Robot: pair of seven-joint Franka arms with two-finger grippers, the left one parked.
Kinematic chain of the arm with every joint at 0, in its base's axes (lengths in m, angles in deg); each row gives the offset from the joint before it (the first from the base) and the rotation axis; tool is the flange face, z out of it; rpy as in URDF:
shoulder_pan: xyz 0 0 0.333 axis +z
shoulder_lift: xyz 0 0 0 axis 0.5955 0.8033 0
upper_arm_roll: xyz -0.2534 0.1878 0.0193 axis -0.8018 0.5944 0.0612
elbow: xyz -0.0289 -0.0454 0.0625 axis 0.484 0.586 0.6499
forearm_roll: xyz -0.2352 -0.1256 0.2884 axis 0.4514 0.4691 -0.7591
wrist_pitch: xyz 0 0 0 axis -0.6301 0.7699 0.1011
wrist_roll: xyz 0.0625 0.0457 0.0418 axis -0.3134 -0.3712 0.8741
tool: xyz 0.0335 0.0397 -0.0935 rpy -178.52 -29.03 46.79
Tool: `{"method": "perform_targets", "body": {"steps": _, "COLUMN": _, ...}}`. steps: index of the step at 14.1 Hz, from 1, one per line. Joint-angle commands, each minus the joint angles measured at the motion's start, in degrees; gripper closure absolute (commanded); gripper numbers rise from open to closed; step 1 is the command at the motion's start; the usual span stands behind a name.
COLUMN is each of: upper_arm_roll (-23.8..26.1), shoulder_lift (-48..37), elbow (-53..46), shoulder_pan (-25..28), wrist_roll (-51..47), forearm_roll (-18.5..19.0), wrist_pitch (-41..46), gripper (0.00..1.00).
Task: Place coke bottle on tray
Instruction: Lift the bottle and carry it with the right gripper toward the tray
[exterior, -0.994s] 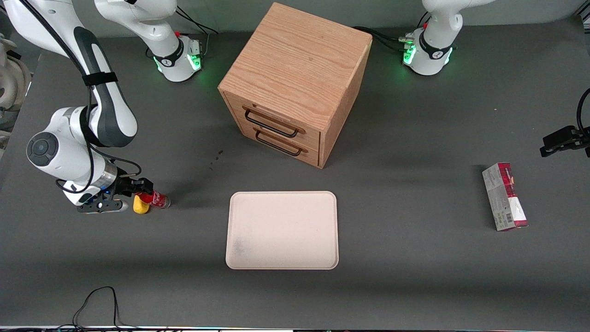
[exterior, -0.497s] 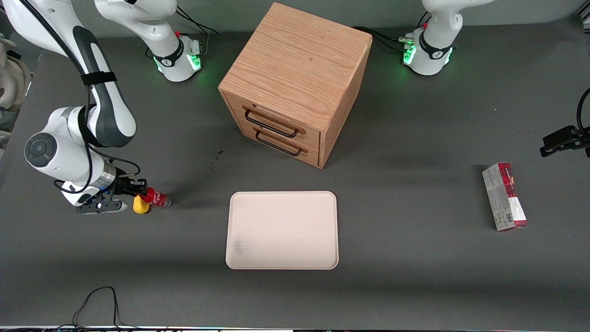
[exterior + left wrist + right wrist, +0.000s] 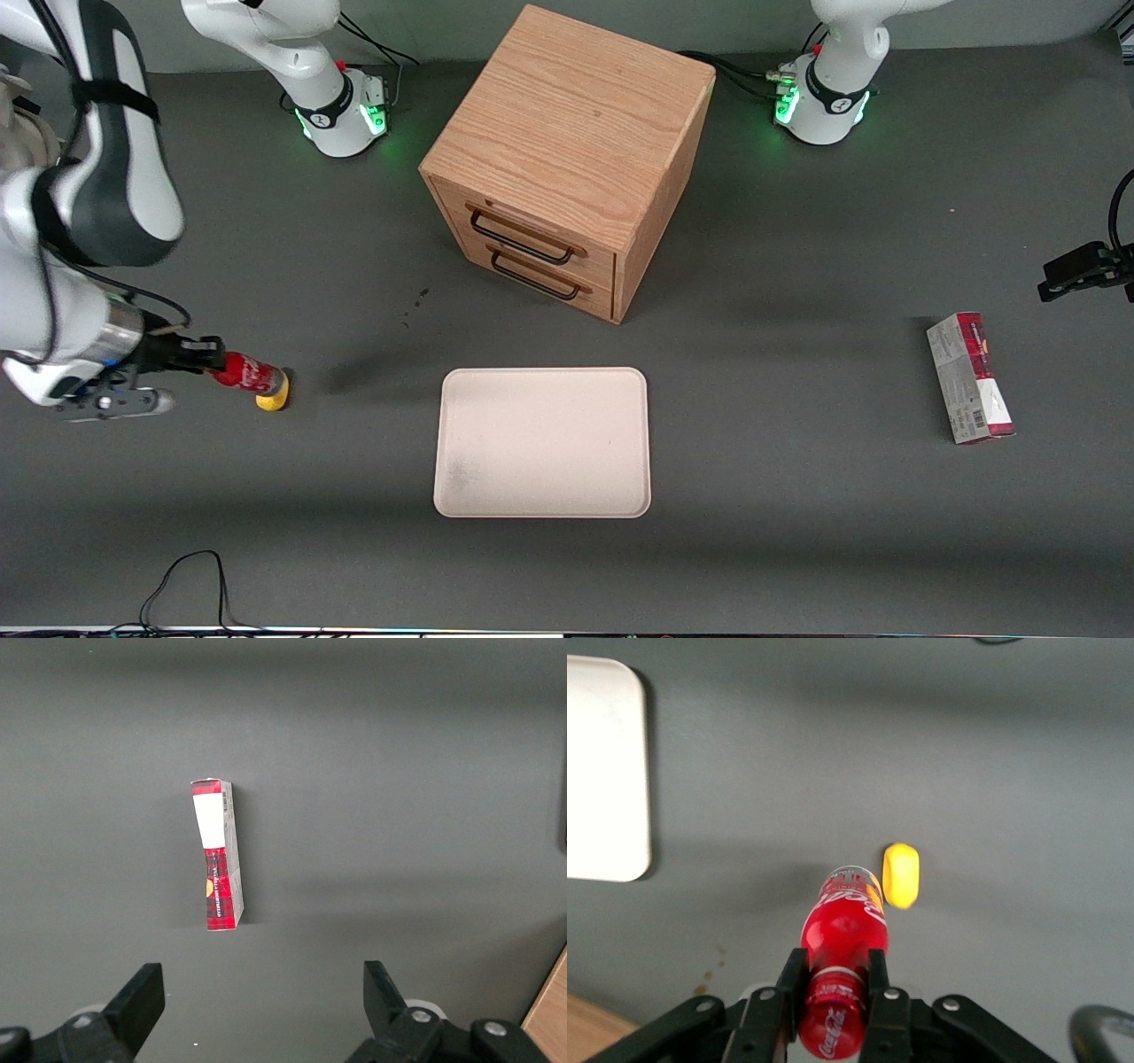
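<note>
- The coke bottle [image 3: 246, 374] is clamped near its red cap between the two fingers of the gripper [image 3: 205, 356]; in the right wrist view the fingers [image 3: 788, 979] are seen pressed against either side of the neck, closed just to its width.
- The bottle [image 3: 843, 930] is carried upright, cap toward the wrist and clear base pointing down; it appears lifted off the grey table [image 3: 797, 496], judging by the shadow cast on the surface beside it.
- A grip at the neck is probably chosen because the narrow part fits between the fingers, and the base is left free to be set down first.
- The gripper is held toward the working arm's end of the table, well apart from the tray [image 3: 542, 441].
- A yellow lump [image 3: 272, 400] lies on the table just beneath the bottle's base; whether they touch cannot be told from the front view, while the right wrist view shows the lump [image 3: 901, 874] apart from the bottle.
- The tray lies flat in front of the wooden drawer cabinet [image 3: 567, 159], nearer the front camera, and nothing is held in it.
- Both cabinet drawers are shut, so their contents cannot be seen.
- A red-and-grey carton [image 3: 969, 377] lies toward the parked arm's end of the table, untouched.
</note>
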Motion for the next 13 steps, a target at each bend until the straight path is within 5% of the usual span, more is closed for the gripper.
{"method": "perform_targets", "body": {"steps": 1, "upper_arm_roll": -0.2, "shoulder_lift": 1.0, "elbow": -15.0, "shoulder_pan": -0.3, "wrist_roll": 1.1, "forearm_roll": 0.6, "wrist_pitch": 15.5, "gripper": 1.00}}
{"method": "perform_targets", "body": {"steps": 8, "upper_arm_roll": 0.5, "shoulder_lift": 0.2, "elbow": -26.7, "shoulder_pan": 0.0, "wrist_roll": 2.5, "forearm_roll": 0.0, "wrist_pitch": 27.2, "gripper": 1.00}}
{"method": "perform_targets", "body": {"steps": 13, "upper_arm_roll": 10.8, "shoulder_lift": 8.0, "elbow": -36.2, "shoulder_pan": 0.4, "wrist_roll": 1.7, "forearm_roll": 0.5, "wrist_pitch": 24.7, "gripper": 1.00}}
